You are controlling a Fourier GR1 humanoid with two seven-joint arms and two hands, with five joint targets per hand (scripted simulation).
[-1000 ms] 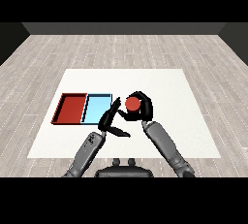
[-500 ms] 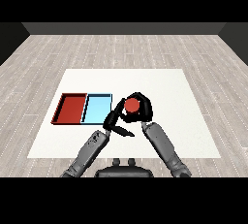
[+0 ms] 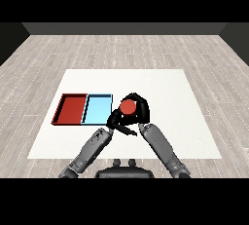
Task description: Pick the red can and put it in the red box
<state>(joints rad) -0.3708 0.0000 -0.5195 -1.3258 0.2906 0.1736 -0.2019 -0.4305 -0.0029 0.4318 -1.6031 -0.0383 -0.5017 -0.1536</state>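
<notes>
The red can (image 3: 128, 107) is lifted off the white table, with my right hand (image 3: 140, 108) curled round it just right of the light blue tray (image 3: 97, 109). My left hand (image 3: 118, 123) is right below and beside the can, its fingers straight and holding nothing, nearly touching the right hand. The red tray (image 3: 71, 108) lies left of the blue one, with nothing in it. Only the can's round red top shows; its body is hidden by the fingers.
The two trays lie side by side on the left part of the white table (image 3: 185, 121). Wooden floor surrounds the table. Both forearms come in from the bottom of the view and cross the table's front edge.
The right hand has carried the red can slightly left and toward me. The left hand has moved right and slightly forward, closer under the can.
</notes>
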